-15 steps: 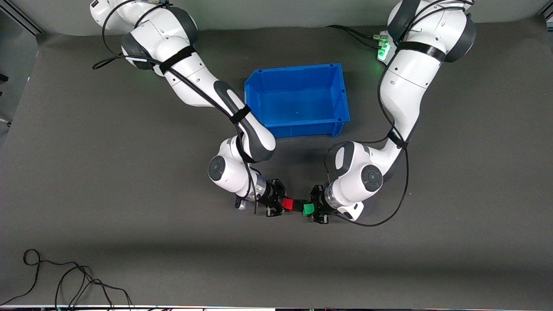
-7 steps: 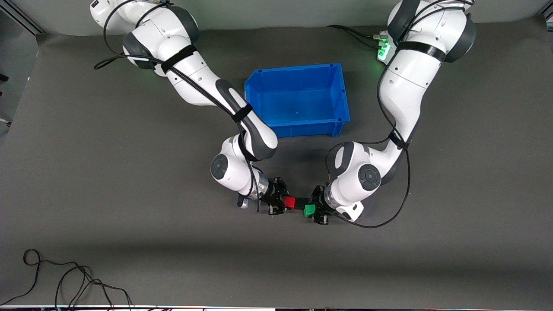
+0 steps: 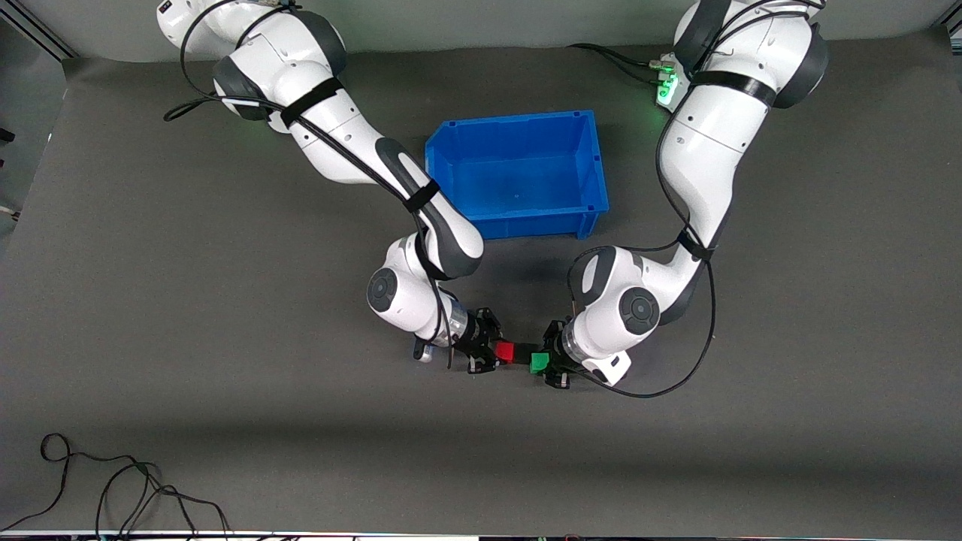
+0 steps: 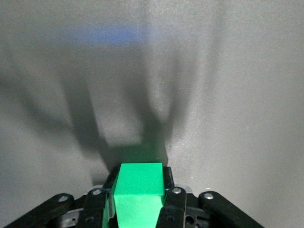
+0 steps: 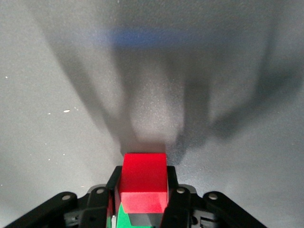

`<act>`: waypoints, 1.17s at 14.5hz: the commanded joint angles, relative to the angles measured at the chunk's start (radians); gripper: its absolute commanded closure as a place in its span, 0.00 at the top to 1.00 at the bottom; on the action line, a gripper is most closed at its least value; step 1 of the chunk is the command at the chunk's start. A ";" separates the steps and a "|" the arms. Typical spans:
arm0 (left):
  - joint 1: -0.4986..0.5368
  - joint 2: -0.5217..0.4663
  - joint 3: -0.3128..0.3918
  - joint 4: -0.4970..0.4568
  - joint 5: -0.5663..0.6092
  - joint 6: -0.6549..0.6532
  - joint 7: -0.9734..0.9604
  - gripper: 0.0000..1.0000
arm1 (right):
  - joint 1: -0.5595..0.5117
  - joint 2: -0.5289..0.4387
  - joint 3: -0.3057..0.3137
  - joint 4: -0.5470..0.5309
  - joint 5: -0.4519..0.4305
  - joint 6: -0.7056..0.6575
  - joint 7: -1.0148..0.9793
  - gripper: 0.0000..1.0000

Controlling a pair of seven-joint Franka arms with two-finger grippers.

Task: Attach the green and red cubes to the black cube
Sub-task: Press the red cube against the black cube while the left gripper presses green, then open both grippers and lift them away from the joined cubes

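- Two white robot arms meet low over the dark grey table, their grippers facing one another nearer the front camera than the blue bin.
- The right gripper, reaching in from the right arm's end of the table, has its fingers clamped on the red cube; in the right wrist view the black fingers press against both sides of the red cube.
- The left gripper, coming from the left arm's end, has its fingers closed around the green cube; the left wrist view shows the green cube pinched between the fingers.
- A small dark piece, which looks like the black cube, sits between the red and green cubes; whether all three touch cannot be told from the front view.
- In the right wrist view, a strip of green and a dark face show just beside the red cube.
- The blue bin stands open-topped on the table between the two arms, well apart from the cubes.
- A loose black cable lies on the table near the front camera, toward the right arm's end.
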 commanded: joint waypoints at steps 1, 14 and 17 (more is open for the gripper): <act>-0.007 -0.009 0.014 -0.006 0.021 -0.062 -0.005 0.24 | 0.007 0.019 -0.004 0.030 0.014 0.011 0.016 0.18; -0.014 -0.015 0.013 -0.004 0.024 -0.070 -0.013 0.86 | 0.004 0.019 -0.004 0.028 0.015 0.011 0.016 0.26; -0.007 -0.028 0.014 -0.004 0.024 -0.126 -0.010 1.00 | 0.001 0.019 -0.004 0.028 0.018 0.010 0.021 0.64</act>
